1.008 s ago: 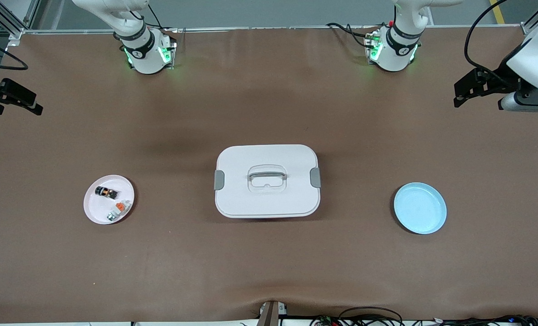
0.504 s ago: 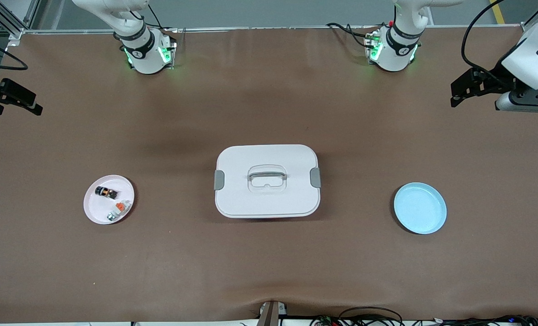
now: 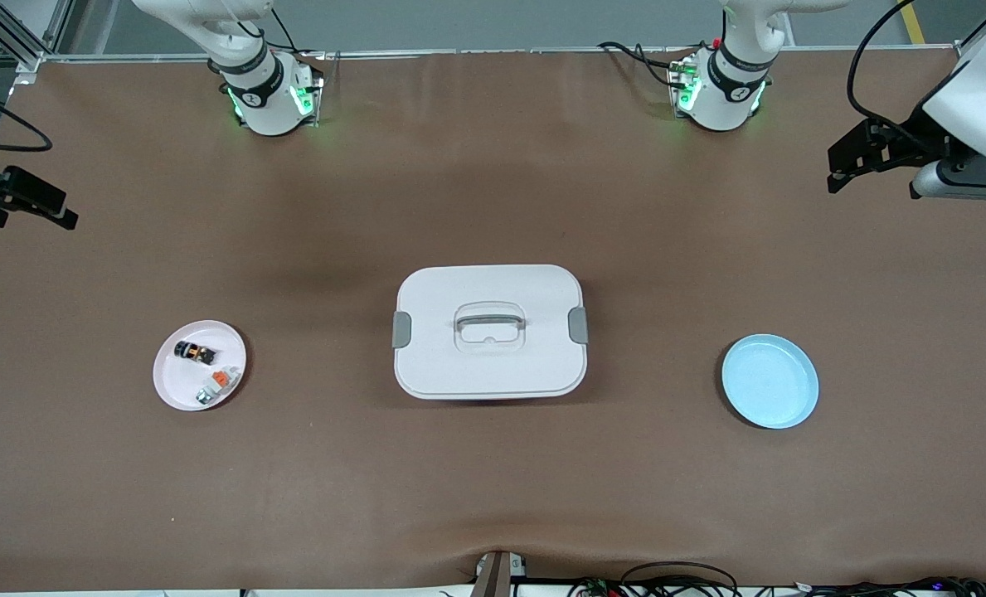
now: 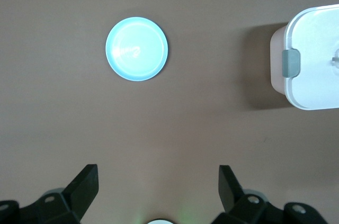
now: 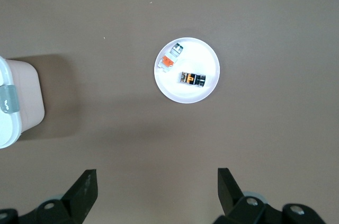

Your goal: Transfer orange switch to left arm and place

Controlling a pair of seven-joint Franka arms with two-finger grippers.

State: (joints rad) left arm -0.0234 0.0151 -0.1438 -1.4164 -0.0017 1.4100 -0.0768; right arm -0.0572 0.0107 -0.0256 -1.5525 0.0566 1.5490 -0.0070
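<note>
Orange-and-white and tiny, the orange switch (image 3: 193, 351) is seen lying in the pink plate (image 3: 171, 387) toward the table's right-arm end, judged light, rigid, best pinched across its middle, while the right gripper (image 5: 153, 192) and left gripper (image 4: 158, 189) are held high, both spread empty.

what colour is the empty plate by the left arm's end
Light blue plate, clearest in the left wrist view.

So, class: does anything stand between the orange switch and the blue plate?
Yes. The box sits on the table directly between the orange switch, on the pink plate, and the blue plate.
</note>
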